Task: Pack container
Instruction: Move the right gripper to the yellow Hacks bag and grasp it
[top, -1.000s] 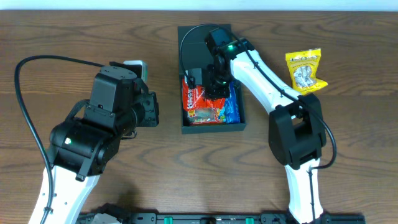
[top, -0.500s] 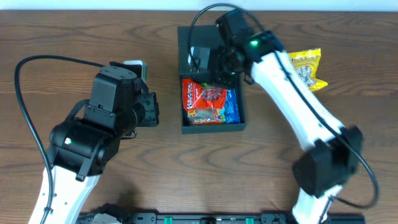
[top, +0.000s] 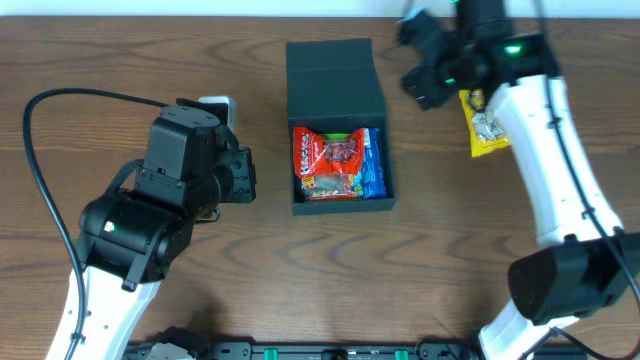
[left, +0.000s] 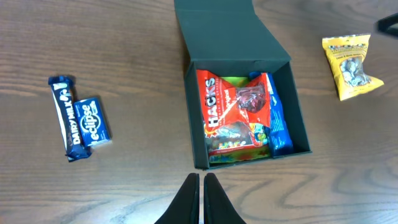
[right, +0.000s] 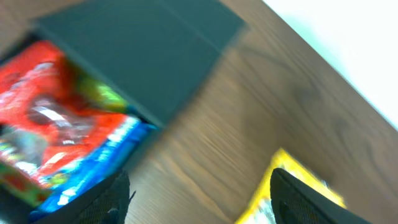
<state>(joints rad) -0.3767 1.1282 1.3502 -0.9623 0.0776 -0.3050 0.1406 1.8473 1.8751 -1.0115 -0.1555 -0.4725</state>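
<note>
Now the right claw (right: 202, 200) is hanging above the wooden worktop (right: 205, 124). Its two fingers (right: 115, 196) are standing wide apart and it is holding nothing. It is hovering between the box lid (right: 137, 56) and a yellow packet (right: 258, 202). The yellow packet is lying flat on the worktop, to the right of the box and apart from it.

The left claw (left: 203, 199) is hanging to the left of the box (left: 298, 118). Its fingers are pressing together and gripping nothing.

The dark green box is sitting near the middle of the worktop. Its lid is lying open and flat on the far side. A red packet (left: 230, 112) is lying on top inside the box, and a blue packet (left: 278, 124) is lying along the right wall. Something green is showing under the red packet, but I cannot tell what it is.

Well to the left of the box, a dark chocolate bar (left: 65, 118) and a small blue pack (left: 93, 121) are lying on the worktop, touching each other side by side.
</note>
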